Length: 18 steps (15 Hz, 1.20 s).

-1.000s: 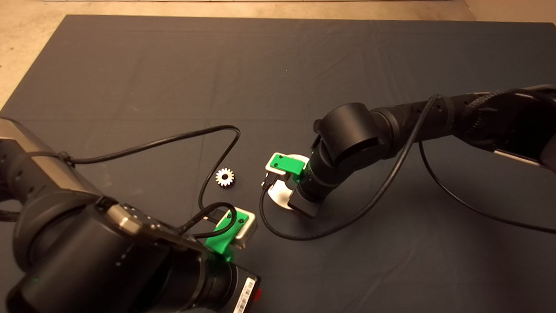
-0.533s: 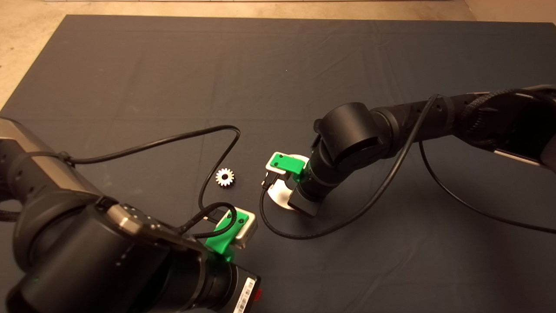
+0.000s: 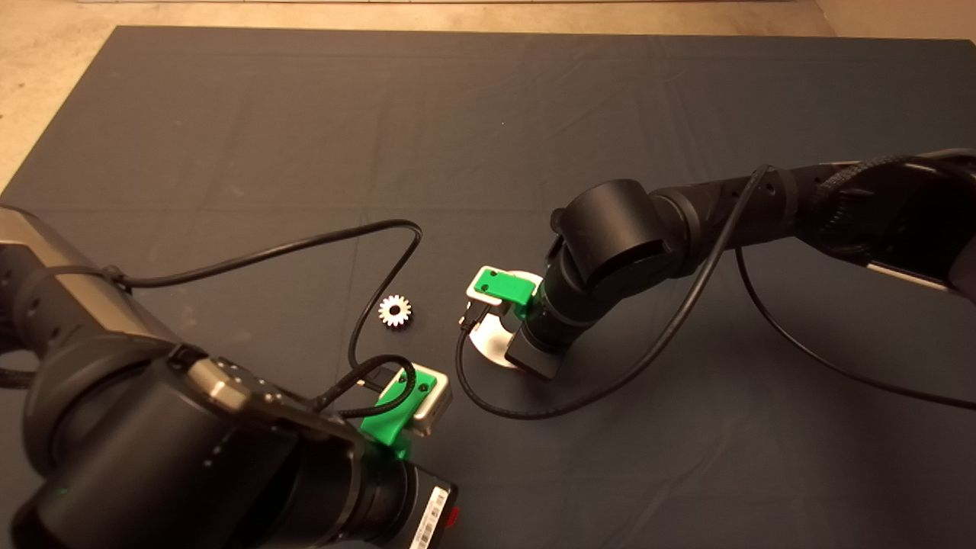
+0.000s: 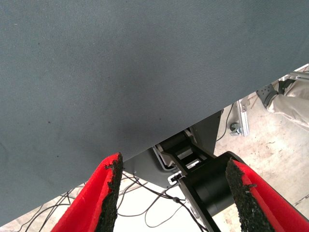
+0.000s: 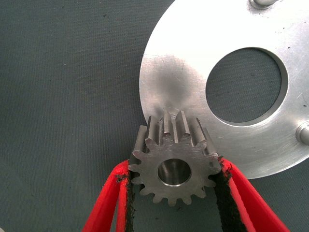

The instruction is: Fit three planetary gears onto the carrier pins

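So the right gripper (image 5: 175, 193) has one of the planetary gears (image 5: 173, 163) pinched between its two red fingers (image 5: 108, 203), black pads pressed against the teeth on either side. It's holding that gear right over the edge of the shiny carrier disc (image 5: 183, 63), and the gear looks like it's sitting on or just above a pin there, though I can't really tell if it's seated since the gear hides whatever's underneath. Two other carrier pins (image 5: 304, 133) are poking up bare at the disc's rim, the second pin (image 5: 263, 3) barely in shot.

From overhead, the right arm reaches in from the right and covers most of the disc (image 3: 494, 347) near the middle of the dark mat (image 3: 488, 137). A second gear (image 3: 395, 311) lies flat on the mat just left of the disc, on its own.

The left gripper (image 4: 174, 193) sits at the near left of the mat, fingers partly open with nothing in them.
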Motion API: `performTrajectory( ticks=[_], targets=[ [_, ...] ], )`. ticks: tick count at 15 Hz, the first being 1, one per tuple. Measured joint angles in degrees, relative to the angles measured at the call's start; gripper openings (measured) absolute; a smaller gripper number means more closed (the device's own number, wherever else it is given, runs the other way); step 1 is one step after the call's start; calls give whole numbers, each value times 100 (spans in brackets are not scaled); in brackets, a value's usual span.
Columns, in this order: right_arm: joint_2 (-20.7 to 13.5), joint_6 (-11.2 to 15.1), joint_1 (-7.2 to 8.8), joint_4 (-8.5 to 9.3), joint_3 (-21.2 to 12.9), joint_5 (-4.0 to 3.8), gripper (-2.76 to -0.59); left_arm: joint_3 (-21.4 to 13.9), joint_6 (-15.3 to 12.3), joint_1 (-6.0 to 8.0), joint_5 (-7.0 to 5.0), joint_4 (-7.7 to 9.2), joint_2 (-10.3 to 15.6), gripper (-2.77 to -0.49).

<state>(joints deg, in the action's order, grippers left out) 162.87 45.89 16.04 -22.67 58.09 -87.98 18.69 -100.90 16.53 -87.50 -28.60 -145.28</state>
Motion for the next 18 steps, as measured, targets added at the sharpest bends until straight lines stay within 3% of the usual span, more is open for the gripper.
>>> performTrajectory(
  ticks=[18],
  targets=[
    [17, 0, 0, -66, 28, 9, -243, 0, 0, 0, 0, -1, -17, -179]
  ],
)
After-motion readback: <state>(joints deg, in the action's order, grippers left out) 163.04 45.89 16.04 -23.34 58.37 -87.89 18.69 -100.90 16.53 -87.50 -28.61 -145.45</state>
